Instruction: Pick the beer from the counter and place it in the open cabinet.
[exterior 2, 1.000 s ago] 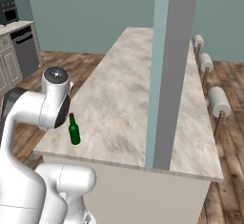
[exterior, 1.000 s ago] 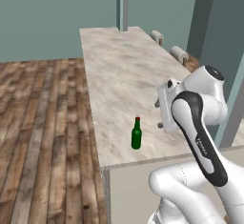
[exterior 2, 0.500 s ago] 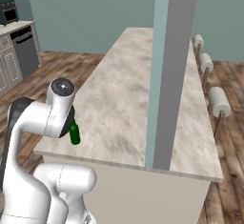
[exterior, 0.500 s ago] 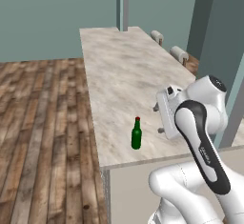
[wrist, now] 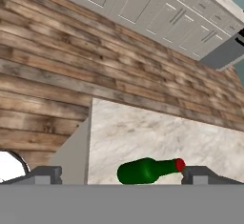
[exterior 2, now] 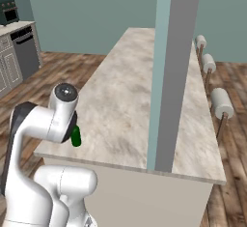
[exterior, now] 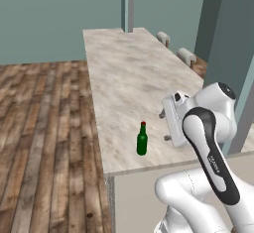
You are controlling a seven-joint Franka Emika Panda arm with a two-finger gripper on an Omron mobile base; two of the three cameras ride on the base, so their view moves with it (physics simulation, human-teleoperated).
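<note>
Since 1 second ago my hand has dropped lower and swung in toward the beer [exterior: 142, 140], which has not shifted on the counter [exterior: 124, 73]. It stands upright near the counter's front edge, at lower centre of the left base view, with its red cap up. In the right base view its green body [exterior 2: 75, 136] peeks out at lower left, just below my hand.

My gripper [exterior: 164, 126] sits right of centre in the left base view, just beside the bottle and apart from it. In the hand view the bottle [wrist: 149, 169] lies across the bottom of the frame between my 2 fingertips [wrist: 45, 174], so the camera is rolled about a quarter turn. I judge the fingers spread wide, wider than the bottle, and holding nothing.

My arm rises from the lower right of the left base view, folds sharply at the elbow, and carries the hand turned sideways, pointing across the counter toward the bottle.

The risk from here is a knock. The bottle is tall, narrow and close to the counter's edge, so one finger brushing it on the way in could tip it or push it off toward the wooden floor [exterior: 39, 128]. Closing on the thin neck instead of the body could let it swivel in my grip.
</note>
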